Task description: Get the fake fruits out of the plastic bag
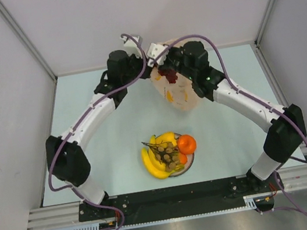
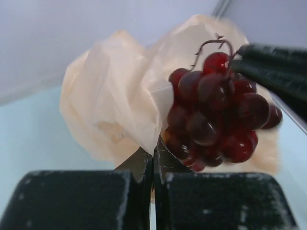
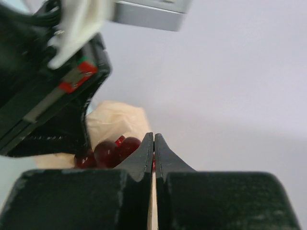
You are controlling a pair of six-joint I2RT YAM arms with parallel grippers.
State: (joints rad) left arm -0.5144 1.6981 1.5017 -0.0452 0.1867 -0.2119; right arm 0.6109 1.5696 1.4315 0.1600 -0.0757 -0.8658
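Both arms stretched to the far side of the worktop [image 1: 116, 139], wrists nearly meeting.
Elbows bow outward. The left gripper [image 2: 153, 149] has its jaws pressed together on a fold of the plastic bag [image 2: 110, 96]. The right gripper [image 3: 154, 143] has its jaws closed at the stem of the grape bunch [image 2: 216, 117].

White-shelled left arm [image 1: 92, 118] and right arm [image 1: 247, 101], black joint housings, looping purple cables [image 1: 49, 171], black jaws.

- bag [image 1: 182, 95]: pale orange, see-through, small yellow-orange marks
- far grapes [image 2: 213, 112]: glossy dark red, brown stem
- bananas [image 1: 152, 165]: yellow
- orange [image 1: 186, 143]: bright orange
- near grapes [image 1: 169, 153]: brownish
- table [image 1: 116, 139]: pale mint
- arms [image 1: 92, 120]: white, black joints
- cables [image 1: 49, 171]: purple
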